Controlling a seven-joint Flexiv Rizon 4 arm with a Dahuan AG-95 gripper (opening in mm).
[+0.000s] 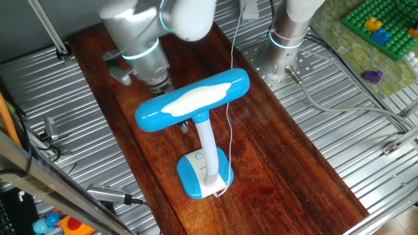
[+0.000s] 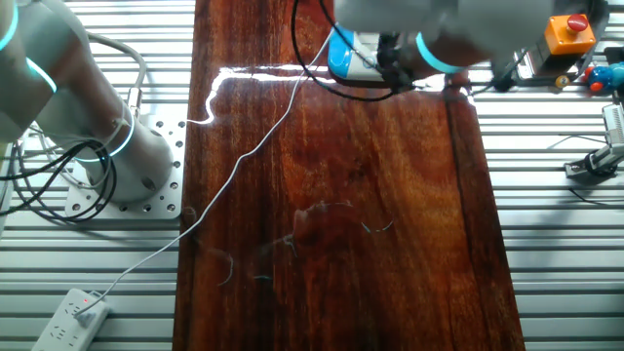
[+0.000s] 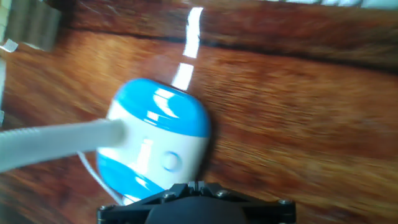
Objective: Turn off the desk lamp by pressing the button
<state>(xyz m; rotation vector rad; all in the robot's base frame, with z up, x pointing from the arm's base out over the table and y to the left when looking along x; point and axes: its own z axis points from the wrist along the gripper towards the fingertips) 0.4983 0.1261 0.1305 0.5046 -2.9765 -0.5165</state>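
A: Desk lamp (image 1: 196, 130) stands upright on the dark wooden board (image 1: 274, 163), blue base toward the near end in one fixed view. Button (image 1: 198, 156) is on the white plate of the base, just behind the stem.

B: Hand?

A: Gripper (image 1: 159, 83) hangs behind and below the lamp head, mostly hidden by it. In hand view the button (image 3: 170, 160) sits just above the black gripper body (image 3: 196, 202) at the bottom edge, slightly to its left, base right under the camera.

B: Fingers spread or pressed together?

A: Pressed together. Hand view shows the fingertips.

B: What does the other fixed view add?

A: Only a sliver of the lamp (image 2: 351, 54) at the top edge under the arm; button hidden. It does show the white cord (image 2: 244, 156) running across the board to a power strip (image 2: 73, 317) on the metal table (image 2: 556, 244). Hand view is motion-blurred.
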